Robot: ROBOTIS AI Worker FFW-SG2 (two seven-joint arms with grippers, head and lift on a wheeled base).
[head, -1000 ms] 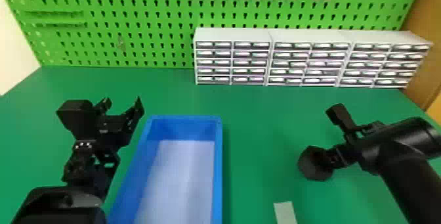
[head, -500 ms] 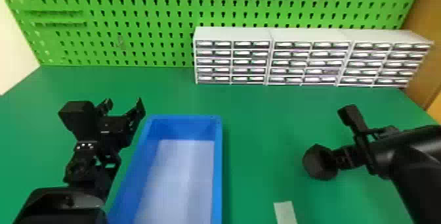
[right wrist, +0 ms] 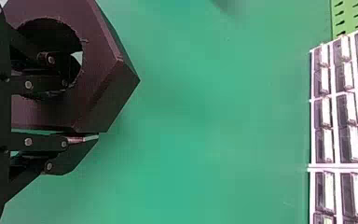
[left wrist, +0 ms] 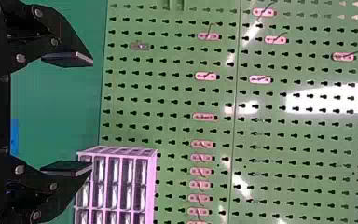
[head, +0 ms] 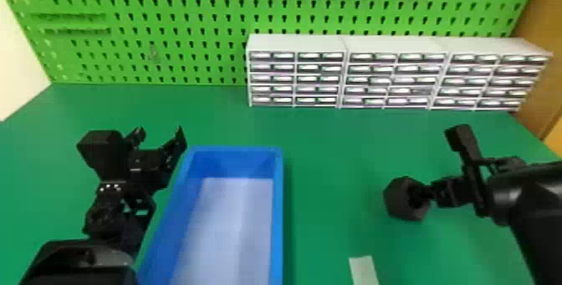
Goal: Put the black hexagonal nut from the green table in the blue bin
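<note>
Right jaws (head: 423,194): gripping the black hexagonal nut (head: 396,197) by its wall, one finger inside the hole, the other along an outer face. Nut is toward the right edge of the tabletop (head: 334,150), well apart from the blue bin (head: 277,221). Left jaws (head: 161,137): open, near the bin's far left corner. Drawer cabinets (head: 395,46) line the tabletop's back edge.

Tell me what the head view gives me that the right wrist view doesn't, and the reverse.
Head view: the blue bin, the left claw left of its far end, and a pale strip.
Right wrist view: a close look into the hole of the black hexagonal nut, one finger inside, the other along an outer side.
Both: nut, right claw, green table, drawer units, pegboard.
</note>
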